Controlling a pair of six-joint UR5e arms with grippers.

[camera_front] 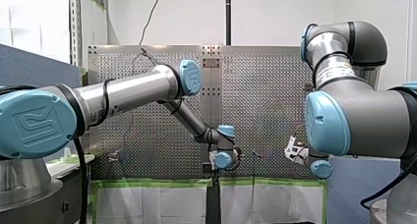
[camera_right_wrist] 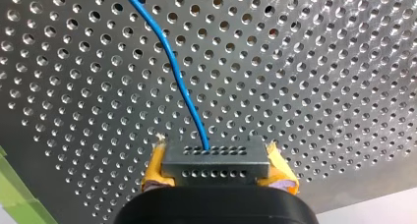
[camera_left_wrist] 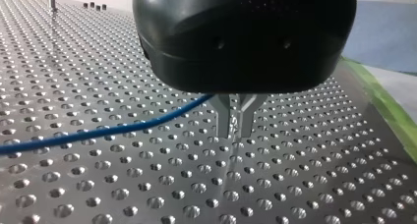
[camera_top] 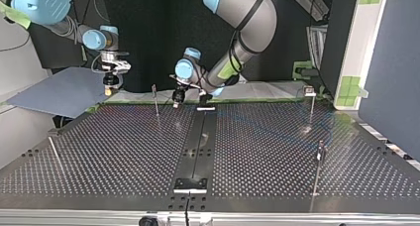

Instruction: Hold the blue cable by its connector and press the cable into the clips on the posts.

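Perforated table carries thin posts along its far and side edges, their clips too small to inspect. At the far edge, toward the top view's left corner, my right gripper has its yellow pads closed on the grey connector, evidently to anchor that end. At the middle of the far edge, my left gripper has its metal fingers drawn almost together on the blue cable, which runs raised off the table, presumably to steer it toward a clip.
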